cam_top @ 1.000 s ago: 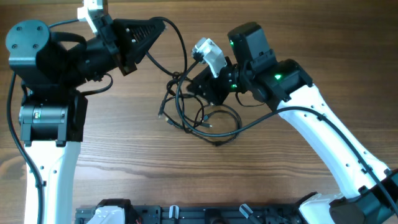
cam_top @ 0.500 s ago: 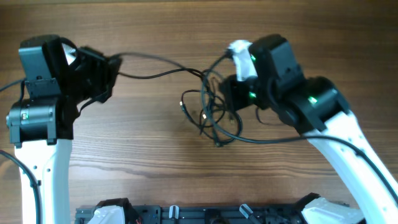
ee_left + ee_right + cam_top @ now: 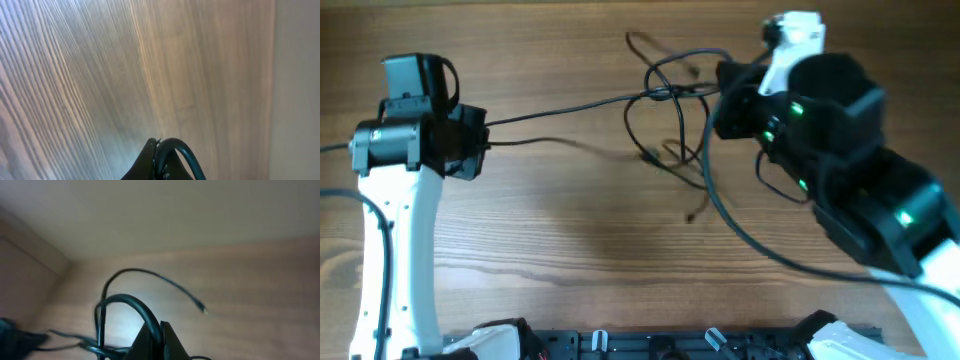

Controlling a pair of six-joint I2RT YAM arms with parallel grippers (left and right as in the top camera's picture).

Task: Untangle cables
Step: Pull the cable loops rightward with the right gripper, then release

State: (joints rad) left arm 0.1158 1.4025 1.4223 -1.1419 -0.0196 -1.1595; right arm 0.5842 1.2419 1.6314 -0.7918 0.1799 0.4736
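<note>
The thin black cables (image 3: 665, 95) form a loose tangle at the far middle of the table. One strand runs taut from it leftward to my left gripper (image 3: 483, 140), which is shut on a cable. In the left wrist view the jaws (image 3: 159, 145) pinch a black cable (image 3: 184, 150) that arches out to the right. My right gripper (image 3: 722, 98) is at the tangle's right edge, shut on a cable. In the right wrist view its jaws (image 3: 161, 327) clamp a curved cable (image 3: 125, 299), and a loose plug end (image 3: 204, 311) dangles beyond. Another loose end (image 3: 690, 216) trails toward the table's middle.
A dark fixture (image 3: 650, 345) runs along the table's front edge between the two arm bases. The right arm's own thick black wire (image 3: 770, 255) sweeps across the right part of the table. A pale wall (image 3: 200, 210) rises behind the table's far edge.
The arms have drawn apart: the left gripper went left, the right gripper right and toward the far edge. The tangle moved toward the far edge and one strand now stretches taut between the grippers.
</note>
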